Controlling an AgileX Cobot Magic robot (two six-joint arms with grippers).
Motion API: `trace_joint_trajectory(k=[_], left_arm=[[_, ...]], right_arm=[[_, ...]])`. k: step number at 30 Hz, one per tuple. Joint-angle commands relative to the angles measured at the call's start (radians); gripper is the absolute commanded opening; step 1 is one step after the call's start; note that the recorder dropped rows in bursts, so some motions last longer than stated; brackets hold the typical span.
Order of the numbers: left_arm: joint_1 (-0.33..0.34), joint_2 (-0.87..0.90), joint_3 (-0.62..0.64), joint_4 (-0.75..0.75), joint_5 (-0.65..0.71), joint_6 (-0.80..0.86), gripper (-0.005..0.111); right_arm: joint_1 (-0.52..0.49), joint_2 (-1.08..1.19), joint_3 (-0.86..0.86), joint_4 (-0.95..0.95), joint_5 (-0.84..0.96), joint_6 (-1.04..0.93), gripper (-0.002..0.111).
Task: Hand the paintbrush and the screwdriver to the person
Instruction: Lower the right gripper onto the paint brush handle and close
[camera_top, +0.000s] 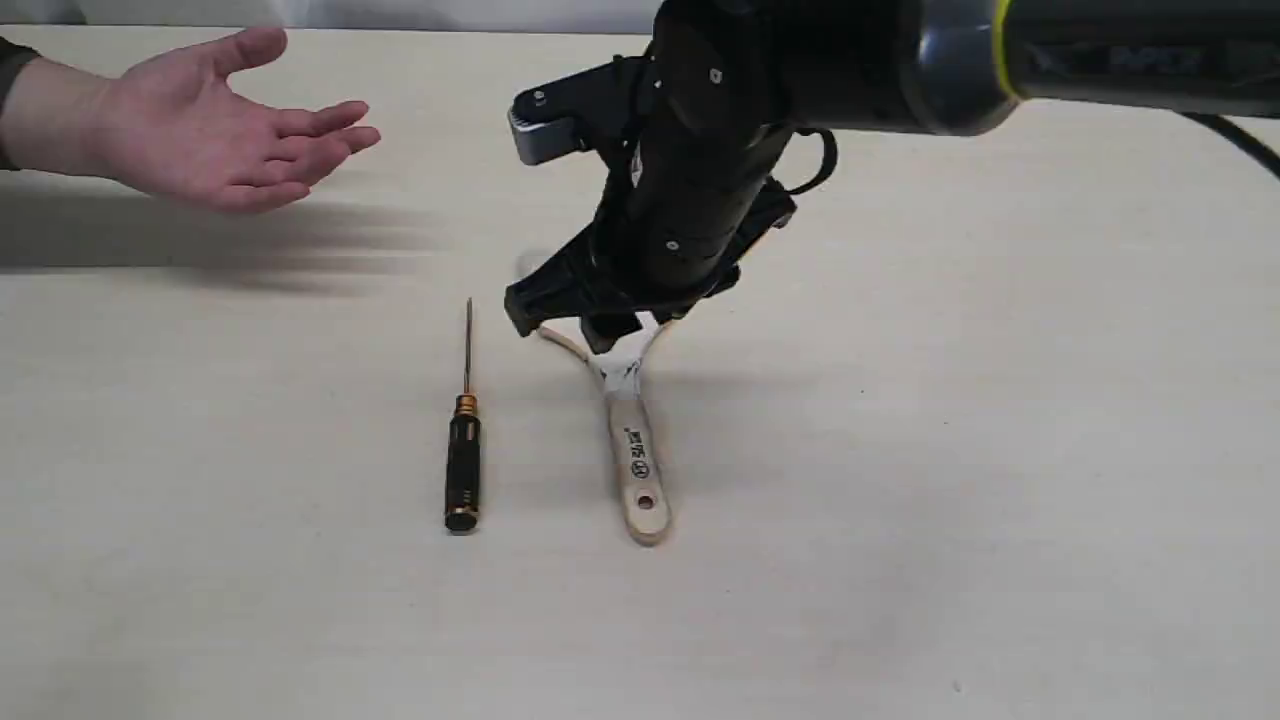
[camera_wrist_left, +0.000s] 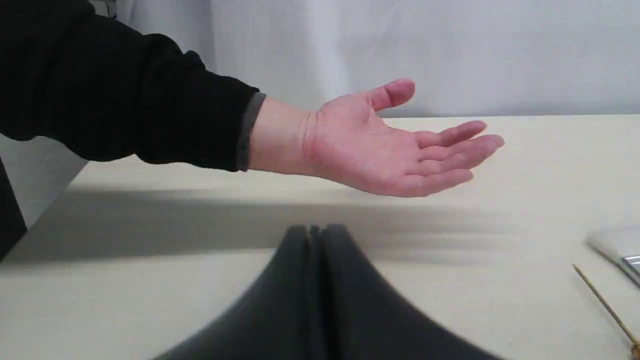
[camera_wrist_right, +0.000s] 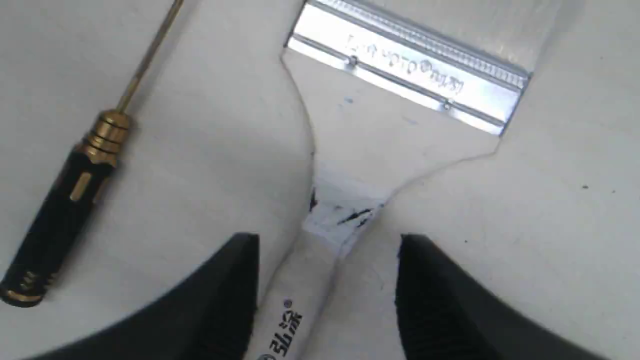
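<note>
The paintbrush (camera_top: 636, 462) lies flat on the table, its wooden handle toward the near edge; its head is hidden under my right arm in the exterior view. My right gripper (camera_wrist_right: 327, 245) is open and low over the brush, one finger on each side of the white-smeared neck just below the silver ferrule (camera_wrist_right: 410, 70). The screwdriver (camera_top: 462, 450) lies to the left of the brush, parallel to it, untouched. The person's hand (camera_top: 215, 130) hovers palm-up at the far left. My left gripper (camera_wrist_left: 315, 237) is shut on nothing, short of that hand (camera_wrist_left: 395, 150).
The pale table (camera_top: 1000, 450) stretches wide around the tools. My right arm (camera_top: 1000, 60) reaches in from the upper right above the far half of the table. A pale curtain hangs behind the table.
</note>
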Motion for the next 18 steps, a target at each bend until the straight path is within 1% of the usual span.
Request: trace_joint_trajectory(k=[1, 12, 18], left_arm=[[-0.008, -0.002, 0.002, -0.002, -0.007, -0.002, 0.0], [-0.008, -0.002, 0.002, -0.004, -0.004, -0.002, 0.0], [-0.008, -0.002, 0.002, -0.004, -0.004, -0.002, 0.0]], right_arm=[[0.001, 0.031, -0.011, -0.017, 0.008, 0.008, 0.045], [0.001, 0.153, -0.011, 0.037, -0.059, 0.01, 0.045], [0.001, 0.195, -0.011, 0.021, -0.092, 0.075, 0.045]])
